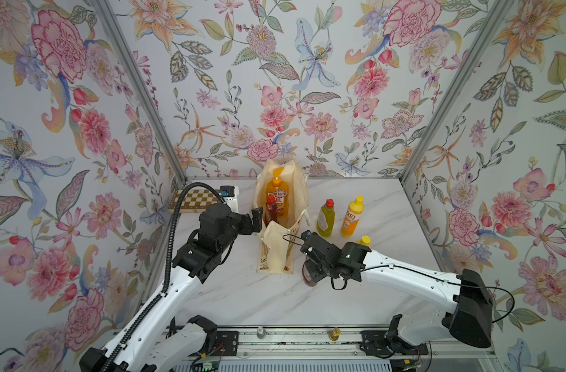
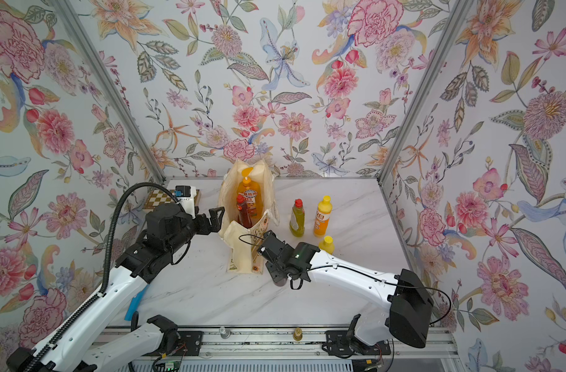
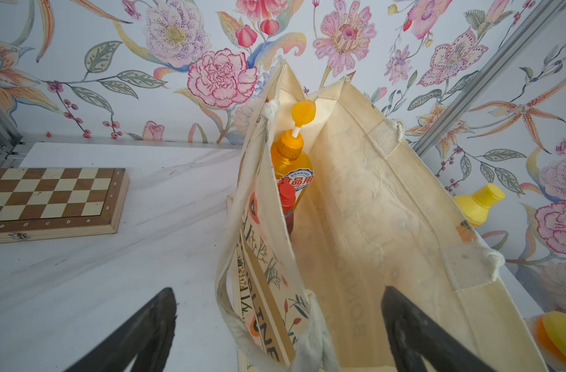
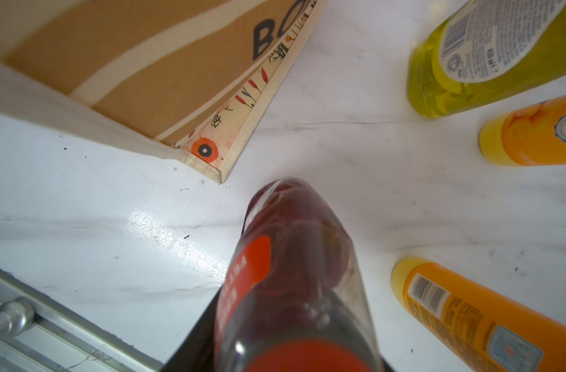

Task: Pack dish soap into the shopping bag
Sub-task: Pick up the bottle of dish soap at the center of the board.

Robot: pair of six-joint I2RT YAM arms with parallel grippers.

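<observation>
At the far left a chessboard (image 1: pixel 196 200) lies on the bench (image 1: pixel 243 296), clear of the work. The left pincer (image 1: pixel 256 216) stands wide open at the left rim of the shopping bag (image 1: pixel 276 252). Its wrist view shows one finger outside the cloth wall and one inside, gripping nothing. The bag stands upright mid-bench with its mouth gaping. It holds the pump bottle (image 1: pixel 276 193) and the packed red bottle (image 1: pixel 271 209), both toward the far end, so the near end looks free. Just beside the bag's near right corner the loose red bottle (image 4: pixel 294 257) stands upright on the bench. The right pincer (image 1: pixel 311 264) is down over its top with a jaw on either side; whether they have bitten yet I cannot tell. The step in hand seems to be picking this bottle. The plastic looks smooth and tapering, so the jaws should seat fully before any lift. The lift should go straight up until the base clears the rim, which stands above even the pump head. Then carry it across and lower it into the near end rather than drop it. The left pincer could pinch the wall to steady the mouth. Further right wait the green bottle (image 1: pixel 326 220), the orange bottle (image 1: pixel 351 215) and the half-hidden bottle (image 1: pixel 365 241) behind the right arm, which should not sweep them.
</observation>
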